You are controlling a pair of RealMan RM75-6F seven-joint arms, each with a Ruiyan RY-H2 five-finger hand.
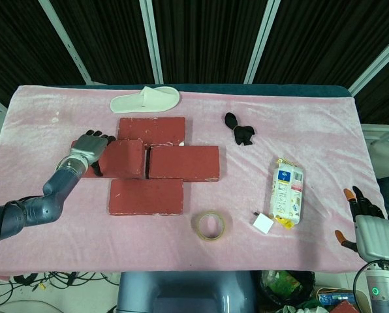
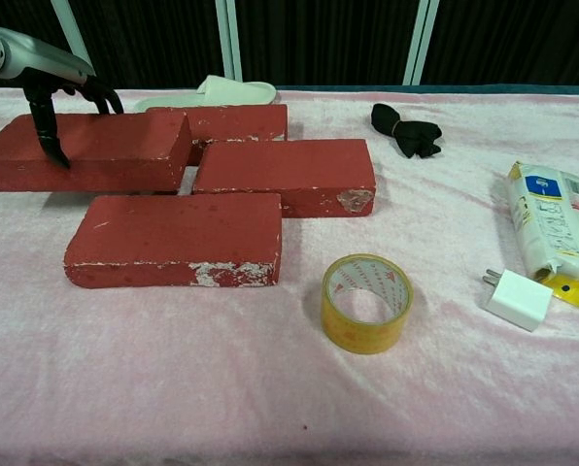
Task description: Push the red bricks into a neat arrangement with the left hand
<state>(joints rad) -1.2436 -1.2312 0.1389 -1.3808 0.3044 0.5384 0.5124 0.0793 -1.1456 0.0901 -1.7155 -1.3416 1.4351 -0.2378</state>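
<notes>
Four red bricks (image 1: 153,160) | left hand (image 1: 90,145) grips the left brick (image 2: 85,150) | slipper (image 1: 145,100) behind | tape roll (image 1: 210,225) in front

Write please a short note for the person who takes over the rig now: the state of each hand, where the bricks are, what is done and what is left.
Left hand: grips the outer end of the left brick, fingers over its top.
Right hand: holds nothing, fingers apart, at the table's near right corner.
Bricks: back brick near the slipper; middle brick; front brick. The left brick is held just above the table, near the middle brick's left end.
Done: the four bricks are grouped close.
Left: close the small gap, square the edges, perhaps align the front brick.
</notes>
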